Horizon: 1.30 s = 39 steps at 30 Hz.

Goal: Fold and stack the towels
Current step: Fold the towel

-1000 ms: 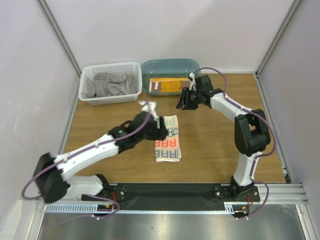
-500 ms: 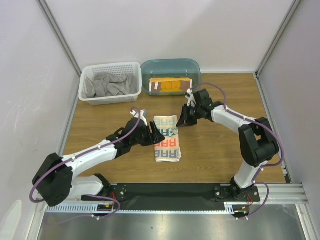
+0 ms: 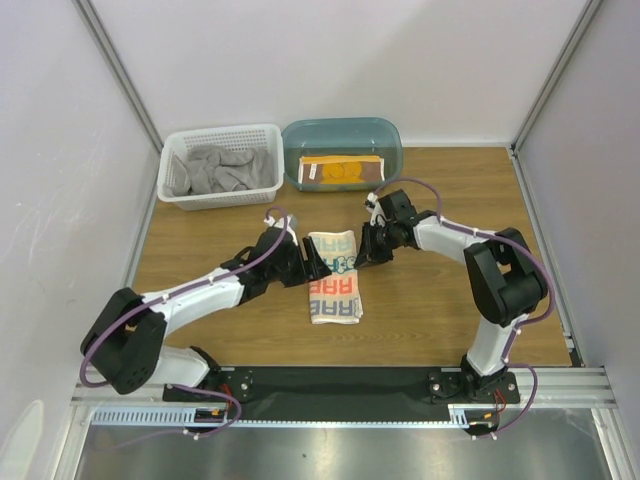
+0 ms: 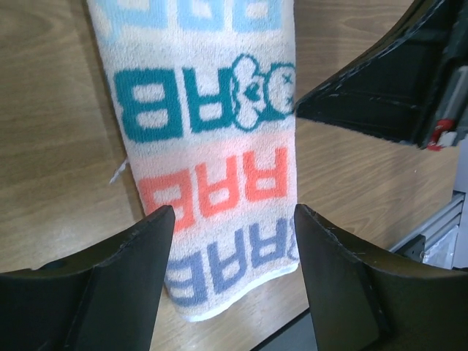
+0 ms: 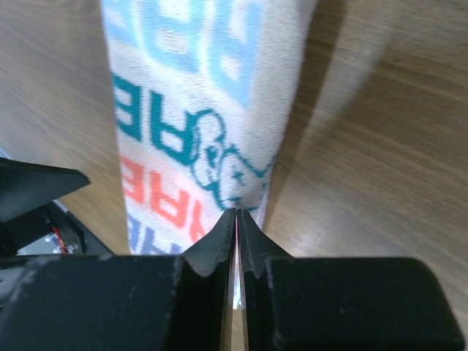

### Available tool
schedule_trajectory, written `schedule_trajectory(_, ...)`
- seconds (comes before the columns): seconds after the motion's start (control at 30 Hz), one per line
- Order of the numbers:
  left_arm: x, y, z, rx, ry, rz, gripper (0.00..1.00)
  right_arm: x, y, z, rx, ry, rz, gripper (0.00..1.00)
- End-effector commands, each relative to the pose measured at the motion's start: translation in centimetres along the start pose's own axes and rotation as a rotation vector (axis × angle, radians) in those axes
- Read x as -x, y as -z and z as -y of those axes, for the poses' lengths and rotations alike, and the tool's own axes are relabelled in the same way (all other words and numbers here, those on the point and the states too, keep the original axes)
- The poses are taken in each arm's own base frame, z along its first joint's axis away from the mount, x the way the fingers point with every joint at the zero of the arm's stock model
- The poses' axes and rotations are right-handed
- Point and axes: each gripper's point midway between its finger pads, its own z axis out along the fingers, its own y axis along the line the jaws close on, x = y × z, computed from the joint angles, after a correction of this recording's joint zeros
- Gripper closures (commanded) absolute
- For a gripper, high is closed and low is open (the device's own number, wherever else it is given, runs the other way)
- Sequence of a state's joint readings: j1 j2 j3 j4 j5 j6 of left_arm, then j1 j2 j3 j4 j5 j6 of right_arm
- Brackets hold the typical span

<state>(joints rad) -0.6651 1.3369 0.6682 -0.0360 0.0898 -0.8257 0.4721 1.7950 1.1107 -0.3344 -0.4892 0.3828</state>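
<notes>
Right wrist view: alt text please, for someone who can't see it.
The right gripper's black fingers are pressed together, tips at the edge of a white cloth towel printed with teal, red and blue letters, lying on a wooden table.

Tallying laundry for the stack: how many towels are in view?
3: grey towel in the white basket, brown-orange towel in the teal tub, printed white towel on the table. Others may hide under the grey one.

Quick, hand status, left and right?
Left hand: open, over the white printed towel, holding nothing.
Right hand: closed at that towel's edge; whether it pinches cloth cannot be told.
</notes>
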Motion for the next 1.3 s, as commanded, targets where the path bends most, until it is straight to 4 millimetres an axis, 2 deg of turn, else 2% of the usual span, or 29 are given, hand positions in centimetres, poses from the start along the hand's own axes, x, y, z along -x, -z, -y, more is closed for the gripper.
schedule_trajectory(0.0,2.6,-1.0,0.8,0.006,-0.037,0.038,0.28,0.1,-0.8,1.4,-0.057,0.026,0.0,0.92)
schedule_trajectory(0.17,4.0,-3.1,0.1,0.046,-0.065,0.037,0.28,0.3,-0.7,1.7,-0.078,0.028,-0.001,0.95)
schedule_trajectory(0.2,4.8,-3.4,0.6,0.043,-0.07,0.046,0.29,0.5,-0.6,1.7,-0.084,0.035,0.006,0.95)
schedule_trajectory(0.23,4.7,-4.1,0.1,0.061,-0.082,0.031,0.3,0.7,-0.3,1.5,-0.087,0.038,0.007,0.95)
schedule_trajectory(0.33,6.2,-4.9,0.4,0.074,-0.114,0.053,0.31,1.1,0.5,1.1,-0.095,0.052,0.012,0.95)
schedule_trajectory(0.43,7.3,-5.9,0.1,0.109,-0.148,0.058,0.32,1.7,1.6,0.4,-0.097,0.063,0.028,0.92)
schedule_trajectory(0.47,7.2,-6.5,-0.6,0.132,-0.154,0.043,0.32,2.3,2.3,-0.4,-0.086,0.074,0.045,0.91)
schedule_trajectory(0.5,8.1,-6.7,-0.4,0.137,-0.164,0.058,0.32,2.5,2.7,-0.7,-0.078,0.072,0.051,0.89)
schedule_trajectory(0.57,8.5,-7.2,-1.1,0.16,-0.181,0.046,0.34,2.1,3.8,-1.8,-0.057,0.052,0.049,0.87)
schedule_trajectory(0.63,9.9,-7.1,-0.2,0.137,-0.205,0.071,0.35,1.5,4.4,-2.7,-0.031,0.018,0.045,0.87)
schedule_trajectory(0.67,10.7,-7.0,0.7,0.109,-0.215,0.096,0.36,1.2,5.2,-3.8,0.004,0.019,0.053,0.87)
schedule_trajectory(0.7,11.5,-7.0,1.6,0.081,-0.23,0.118,0.37,0.4,5.2,-3.8,0.015,0.009,0.046,0.87)
schedule_trajectory(0.77,12.1,-7.5,3.2,0.011,-0.241,0.13,0.4,-0.5,5.7,-5.2,0.069,0.005,0.041,0.87)
schedule_trajectory(0.87,11.4,-8.9,4.0,-0.045,-0.233,0.078,0.5,-2.0,4.8,-5.5,0.11,0.051,0.013,0.87)
schedule_trajectory(0.9,10.6,-9.9,3.4,-0.034,-0.215,0.05,0.58,-2.9,3.9,-5.5,0.112,0.068,-0.022,0.89)
schedule_trajectory(1.03,9.2,-11.4,1.7,-0.003,-0.16,0.021,0.7,-5.3,1.7,-4.6,0.073,0.114,-0.13,0.92)
schedule_trajectory(1.2,7.6,-11.6,-1.1,0.087,-0.117,0.002,0.79,-6.7,-0.2,-2.1,-0.017,0.116,-0.216,0.95)
schedule_trajectory(1.27,6.8,-10.9,-2.2,0.135,-0.097,-0.016,0.83,-6.3,-0.7,-0.7,-0.071,0.115,-0.223,0.97)
